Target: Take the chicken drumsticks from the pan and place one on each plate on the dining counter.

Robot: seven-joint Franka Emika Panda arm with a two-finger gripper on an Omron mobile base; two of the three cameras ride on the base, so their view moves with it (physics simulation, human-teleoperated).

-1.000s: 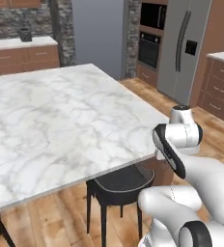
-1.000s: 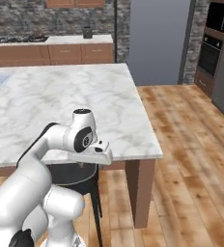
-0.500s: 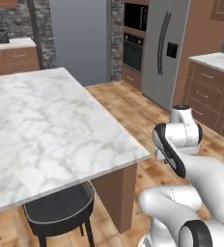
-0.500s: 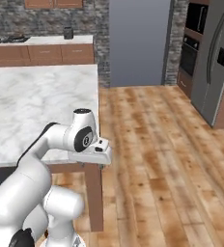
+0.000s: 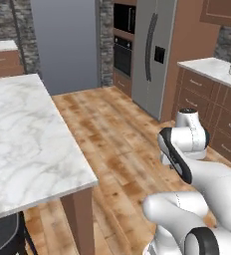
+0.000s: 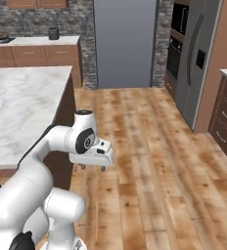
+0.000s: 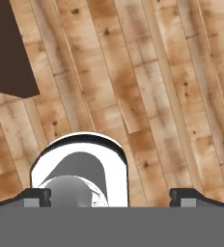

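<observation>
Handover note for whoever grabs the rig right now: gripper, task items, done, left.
Gripper: open, empty, arm folded in front of the base, pointing down at the wood floor.
Dining counter: on the left in both base views, with its near corner close by. The part of the marble top in view is bare; no plates on it.
Pan and drumsticks: nothing to report from these pictures.
Done: nothing that can be confirmed from here.
Left: probably all of it. Find the pan, pick each drumstick, then place one per plate on the dining counter.
</observation>
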